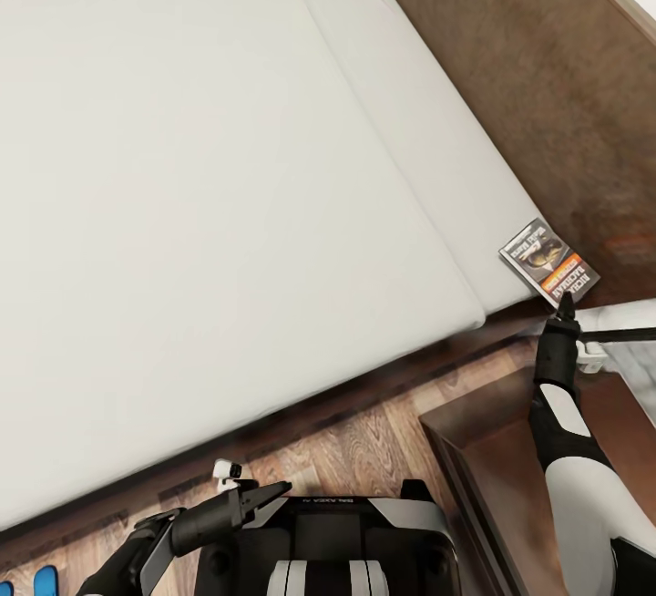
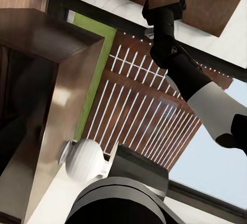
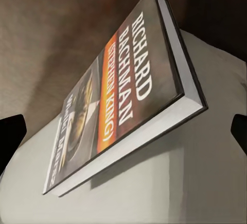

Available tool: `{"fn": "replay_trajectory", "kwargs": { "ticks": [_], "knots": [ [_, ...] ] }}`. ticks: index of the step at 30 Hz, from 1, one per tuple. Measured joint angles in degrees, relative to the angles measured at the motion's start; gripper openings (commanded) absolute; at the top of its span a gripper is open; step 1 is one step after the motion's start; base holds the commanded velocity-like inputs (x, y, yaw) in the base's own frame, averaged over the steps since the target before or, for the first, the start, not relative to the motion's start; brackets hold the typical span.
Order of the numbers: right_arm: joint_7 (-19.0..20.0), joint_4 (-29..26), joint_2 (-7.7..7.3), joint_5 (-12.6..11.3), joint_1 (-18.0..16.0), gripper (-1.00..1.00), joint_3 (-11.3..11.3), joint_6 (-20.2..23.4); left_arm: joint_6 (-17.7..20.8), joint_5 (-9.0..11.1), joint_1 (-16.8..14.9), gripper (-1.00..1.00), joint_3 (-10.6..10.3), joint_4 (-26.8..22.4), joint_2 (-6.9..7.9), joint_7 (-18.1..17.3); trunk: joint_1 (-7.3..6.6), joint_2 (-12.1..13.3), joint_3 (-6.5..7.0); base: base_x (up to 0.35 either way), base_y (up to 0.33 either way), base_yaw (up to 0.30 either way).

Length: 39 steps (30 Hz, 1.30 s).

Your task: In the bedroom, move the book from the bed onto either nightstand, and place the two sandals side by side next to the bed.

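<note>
The book (image 1: 549,263), a thick hardcover with a dark cover and an orange band, lies flat on the off-white mattress near the corner of the bed (image 1: 210,213), by the brown headboard. My right gripper (image 1: 565,302) hovers just short of its near edge. In the right wrist view the book (image 3: 123,95) is close up, and the right gripper (image 3: 125,130) is open, its dark fingertips (image 3: 11,131) far apart at either side. The nightstand (image 1: 492,450) stands below the right arm. Two blue sandals (image 1: 43,580) peek in on the floor. My left gripper (image 1: 269,492) hangs open, low over the floor.
A strip of wood-plank floor (image 1: 364,446) runs between the bed's dark frame and my base (image 1: 364,541). The headboard (image 1: 547,77) rises behind the book. In the left wrist view the nightstand (image 2: 46,34) stands beside a window with a slatted fence (image 2: 139,111).
</note>
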Motion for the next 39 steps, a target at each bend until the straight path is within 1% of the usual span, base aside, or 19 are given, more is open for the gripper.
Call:
{"fn": "replay_trajectory", "kwargs": {
  "ticks": [30,39],
  "knots": [
    [0.0,0.0,0.00,0.0,0.0,1.00,0.0,0.0,0.0,0.0,0.0,1.00,-0.1,0.1,-0.13,0.0,0.01,0.0,0.00,0.004,0.001,0.000],
    [-0.1,0.0,0.00,0.0,0.0,1.00,0.1,0.0,0.0,0.0,0.0,1.00,-0.1,0.9,-0.07,0.0,0.01,0.0,0.00,0.000,0.000,0.000]
  ]
}}
